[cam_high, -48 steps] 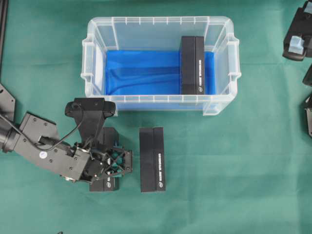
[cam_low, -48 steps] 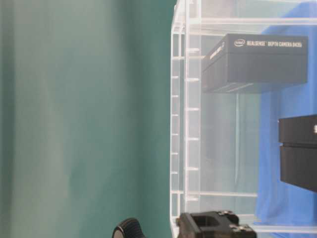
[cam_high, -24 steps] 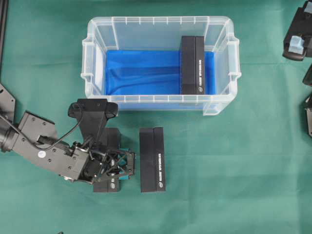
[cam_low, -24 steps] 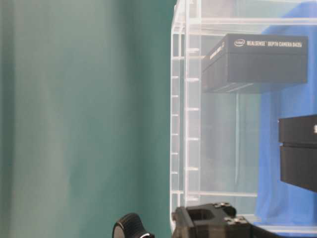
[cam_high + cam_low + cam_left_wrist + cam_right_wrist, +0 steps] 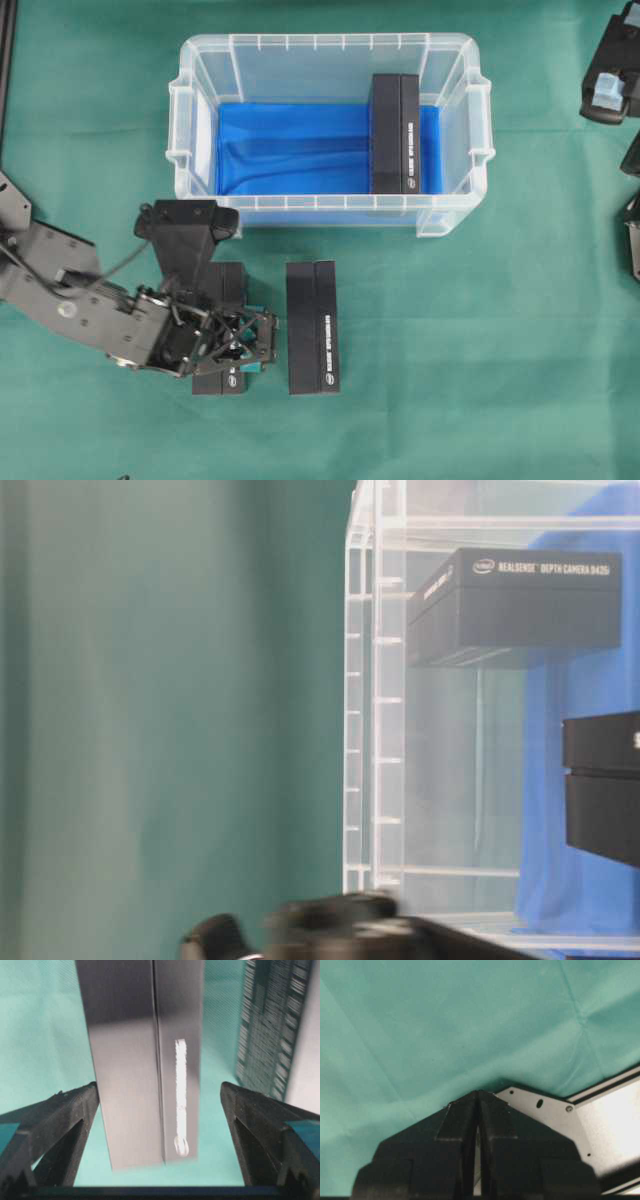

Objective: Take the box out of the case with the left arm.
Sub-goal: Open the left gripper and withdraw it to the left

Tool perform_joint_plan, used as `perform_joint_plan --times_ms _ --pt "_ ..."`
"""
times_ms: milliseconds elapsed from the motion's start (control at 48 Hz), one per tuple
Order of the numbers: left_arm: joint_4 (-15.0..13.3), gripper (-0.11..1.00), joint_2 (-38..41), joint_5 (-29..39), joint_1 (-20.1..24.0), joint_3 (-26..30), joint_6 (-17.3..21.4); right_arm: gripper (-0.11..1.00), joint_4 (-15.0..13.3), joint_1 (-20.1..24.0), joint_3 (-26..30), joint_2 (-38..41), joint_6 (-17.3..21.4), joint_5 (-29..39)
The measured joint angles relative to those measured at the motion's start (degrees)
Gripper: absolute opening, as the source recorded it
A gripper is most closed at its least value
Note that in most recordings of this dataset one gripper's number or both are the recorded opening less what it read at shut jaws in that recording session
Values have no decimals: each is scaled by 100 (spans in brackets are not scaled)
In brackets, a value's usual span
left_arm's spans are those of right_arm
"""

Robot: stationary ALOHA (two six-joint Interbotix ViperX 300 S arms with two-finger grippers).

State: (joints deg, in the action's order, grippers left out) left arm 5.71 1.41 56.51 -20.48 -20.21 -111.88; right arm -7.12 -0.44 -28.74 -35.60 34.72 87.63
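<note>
Large clear rectangular plastic case (image 5: 330, 60) w/ rim handles sits at top centre of the green cloth-covered tabletop (image 5: 480, 350), a blue cloth (image 5: 290, 145) lining its bottom. One long black cardboard box (image 5: 396, 132) lies inside, at the case's right end, on the blue cloth.

Two more black boxes are out on the tabletop, below the case: a left black box (image 5: 145, 1060) under the left arm's claw (image 5: 245, 343), and a second black box (image 5: 312, 326) just beside it to the right, apart from it.

Left claw: fingers spread wide, one each side of the left box; wrist view shows gaps btwn pads and box, so not clamped on it.

Right claw (image 5: 478, 1110): fingers pressed together, nothing btwn them, above bare green cloth near a metal plate (image 5: 600, 1125).
</note>
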Motion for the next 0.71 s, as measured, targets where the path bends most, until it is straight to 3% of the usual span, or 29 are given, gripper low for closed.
perform_joint_plan --times_ms 250,396,521,709 --pt "0 91 -703 369 97 158 -9 0 0 0 0 0 0 -9" --pt "0 91 -1020 1046 114 527 53 0 0 0 0 9 0 0" --pt "0 91 -1081 1652 132 826 281 0 0 0 0 9 0 -35" --pt "-9 91 -1063 1758 220 1011 615 0 0 0 0 9 0 -97"
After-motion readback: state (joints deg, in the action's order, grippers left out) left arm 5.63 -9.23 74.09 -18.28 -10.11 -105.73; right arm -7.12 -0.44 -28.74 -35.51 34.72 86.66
